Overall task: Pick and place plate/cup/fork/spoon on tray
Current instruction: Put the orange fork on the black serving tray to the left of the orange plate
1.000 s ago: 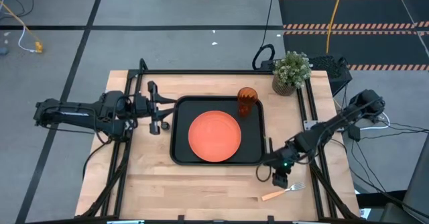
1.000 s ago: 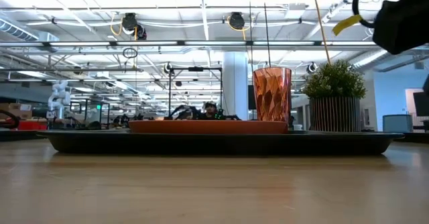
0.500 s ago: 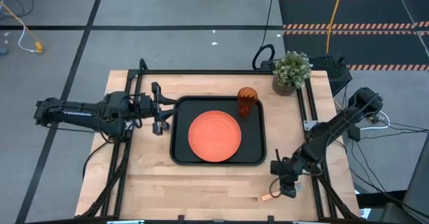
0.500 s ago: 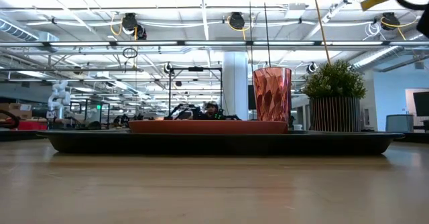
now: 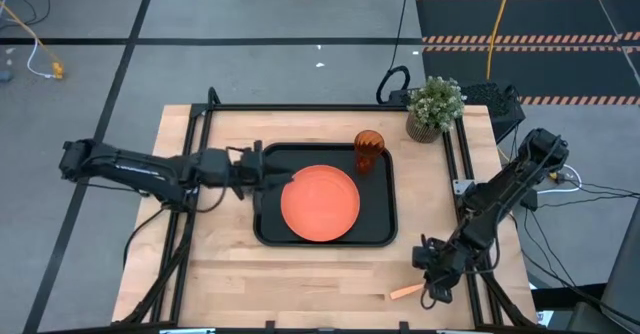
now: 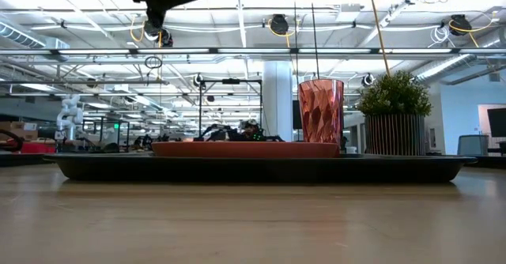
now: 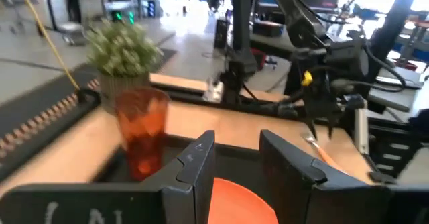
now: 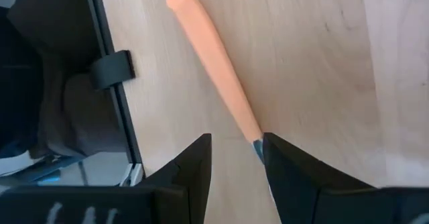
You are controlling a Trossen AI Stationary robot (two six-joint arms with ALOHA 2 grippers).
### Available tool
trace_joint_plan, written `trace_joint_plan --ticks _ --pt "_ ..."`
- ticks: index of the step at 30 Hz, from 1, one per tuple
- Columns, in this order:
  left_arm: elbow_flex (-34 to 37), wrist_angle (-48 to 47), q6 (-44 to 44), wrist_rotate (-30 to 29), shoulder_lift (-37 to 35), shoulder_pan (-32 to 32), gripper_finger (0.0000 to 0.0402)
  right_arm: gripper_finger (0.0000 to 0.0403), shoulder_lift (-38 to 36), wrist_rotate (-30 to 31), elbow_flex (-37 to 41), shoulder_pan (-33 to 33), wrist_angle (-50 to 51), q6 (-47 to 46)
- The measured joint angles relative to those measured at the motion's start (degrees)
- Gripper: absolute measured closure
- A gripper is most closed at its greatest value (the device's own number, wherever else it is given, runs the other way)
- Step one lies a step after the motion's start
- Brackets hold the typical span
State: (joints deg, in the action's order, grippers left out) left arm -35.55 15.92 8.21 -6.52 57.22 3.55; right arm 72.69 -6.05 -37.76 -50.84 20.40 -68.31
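The black tray (image 5: pixel 268 224) lies mid-table. The orange plate (image 5: pixel 320 202) lies flat in it, and the ribbed amber cup (image 5: pixel 369 152) stands upright in its far right corner. The tan-handled fork (image 5: pixel 404 293) lies flat on the table near the front right edge. My right gripper (image 5: pixel 432 288) is open, pointing down over the fork's tine end, and its fingers (image 8: pixel 201 158) stand on either side of the metal neck (image 8: pixel 257 147). My left gripper (image 5: pixel 266 168) is open and empty above the tray's left rim, facing the cup (image 7: pixel 142 135). The blue-handled spoon is not in view. My right gripper comes from above with its open fingers across the fork, astride the metal neck just past the handle. I cannot tell whether a finger touches the neck. The fork lies flat on the table.
A potted green plant (image 5: pixel 435 107) stands at the table's far right corner, behind the cup. Black frame rails (image 5: pixel 462 164) run along the table's left, right and far sides. Bare wood lies in front of the tray.
My left gripper has moved toward the table's right, from beside the tray to above its left rim. My right gripper has moved from the tray's near right corner toward the near edge and now covers the fork's tine end. The fork has stayed where it was.
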Motion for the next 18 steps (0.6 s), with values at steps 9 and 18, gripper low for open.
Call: trace_joint_plan --ticks 9,18 --pt "0.0 3.2 2.8 0.5 7.1 5.5 0.0282 0.0275 0.0 1.8 1.7 -3.0 -0.9 0.4" --pt "0.0 6.2 6.4 -5.0 10.7 8.6 0.0282 0.0275 0.0 1.6 7.3 -4.2 -10.8 0.0"
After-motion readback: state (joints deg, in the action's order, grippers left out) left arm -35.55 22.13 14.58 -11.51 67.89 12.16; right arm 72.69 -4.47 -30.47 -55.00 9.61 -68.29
